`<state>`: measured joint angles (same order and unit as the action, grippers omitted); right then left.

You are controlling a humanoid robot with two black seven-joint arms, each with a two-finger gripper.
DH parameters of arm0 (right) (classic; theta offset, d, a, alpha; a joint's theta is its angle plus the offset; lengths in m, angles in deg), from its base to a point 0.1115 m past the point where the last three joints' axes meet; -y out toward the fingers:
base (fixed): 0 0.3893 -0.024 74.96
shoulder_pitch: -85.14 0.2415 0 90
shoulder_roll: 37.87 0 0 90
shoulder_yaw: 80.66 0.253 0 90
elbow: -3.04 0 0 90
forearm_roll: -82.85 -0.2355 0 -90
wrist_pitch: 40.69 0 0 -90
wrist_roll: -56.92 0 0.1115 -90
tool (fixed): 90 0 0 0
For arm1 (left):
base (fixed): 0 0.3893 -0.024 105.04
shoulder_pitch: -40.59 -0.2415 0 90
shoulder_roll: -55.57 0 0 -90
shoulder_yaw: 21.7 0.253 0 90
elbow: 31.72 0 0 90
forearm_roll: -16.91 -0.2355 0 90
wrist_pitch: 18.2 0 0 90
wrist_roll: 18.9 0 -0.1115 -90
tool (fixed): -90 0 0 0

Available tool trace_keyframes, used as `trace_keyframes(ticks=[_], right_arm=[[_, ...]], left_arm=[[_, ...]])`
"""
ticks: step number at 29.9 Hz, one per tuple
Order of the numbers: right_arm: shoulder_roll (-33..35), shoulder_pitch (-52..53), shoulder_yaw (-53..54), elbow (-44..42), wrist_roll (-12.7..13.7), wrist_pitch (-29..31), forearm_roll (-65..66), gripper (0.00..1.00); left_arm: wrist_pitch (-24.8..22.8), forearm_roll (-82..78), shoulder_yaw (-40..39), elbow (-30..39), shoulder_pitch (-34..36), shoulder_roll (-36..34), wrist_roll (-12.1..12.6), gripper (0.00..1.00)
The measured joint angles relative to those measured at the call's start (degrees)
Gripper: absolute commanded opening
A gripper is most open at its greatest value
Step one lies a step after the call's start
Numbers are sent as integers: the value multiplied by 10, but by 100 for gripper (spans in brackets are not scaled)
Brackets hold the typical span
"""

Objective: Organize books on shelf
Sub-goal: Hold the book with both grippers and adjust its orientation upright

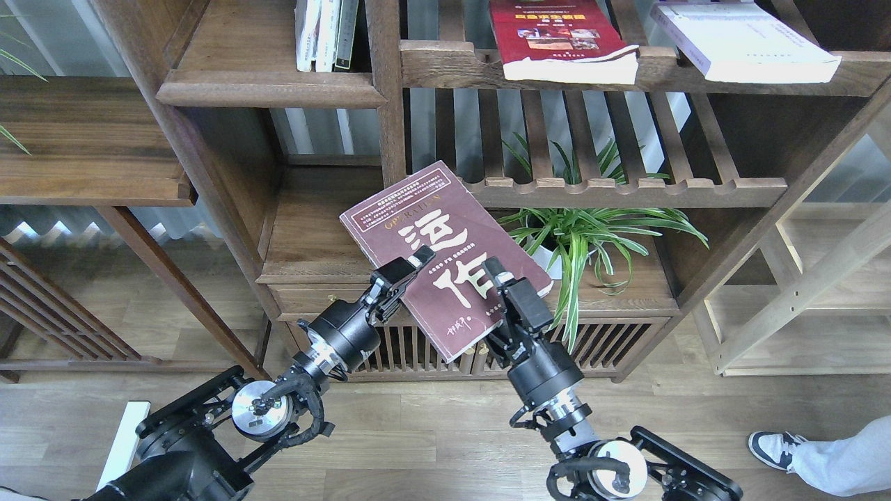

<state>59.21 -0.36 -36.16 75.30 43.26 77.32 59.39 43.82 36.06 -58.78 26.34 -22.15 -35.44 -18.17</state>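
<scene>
The maroon book (445, 261), marked with large white characters, is held in the air in front of the wooden unit, cover facing up and tilted, its far corner just over the solid shelf (310, 236) with the rounded front edge. The left pincer (402, 273) grips the book's left long edge, fingers closed on the cover; the right pincer (502, 278) is wide open at the near right edge, one finger visible on top of the cover. Only the left pincer is therefore narrow and holding the maroon book. To the right of the maroon book, a potted plant (581, 240) stands on the same level of the unit, its leaves close to the book's right edge. Above the maroon book, the red book (560, 38) lies flat on a slatted upper shelf (452, 62), overhanging its front rail; further right of it, the white book (745, 38) lies flat and skewed in the same manner. Up and to the left of the maroon book, a few thin upright books (326, 35) stand in a compartment. Judged status: the task is at an early stage. One of three books is in hand but not placed; the red and white books appear untouched and remain to be handled.
</scene>
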Motion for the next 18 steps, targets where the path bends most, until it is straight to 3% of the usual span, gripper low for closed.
trace_keyframes(ticks=[18], right_arm=[[5,-5,63,-17,-2,0,0,99]], left_arm=[[0,-29,0,64,-4,-52,-7,2]])
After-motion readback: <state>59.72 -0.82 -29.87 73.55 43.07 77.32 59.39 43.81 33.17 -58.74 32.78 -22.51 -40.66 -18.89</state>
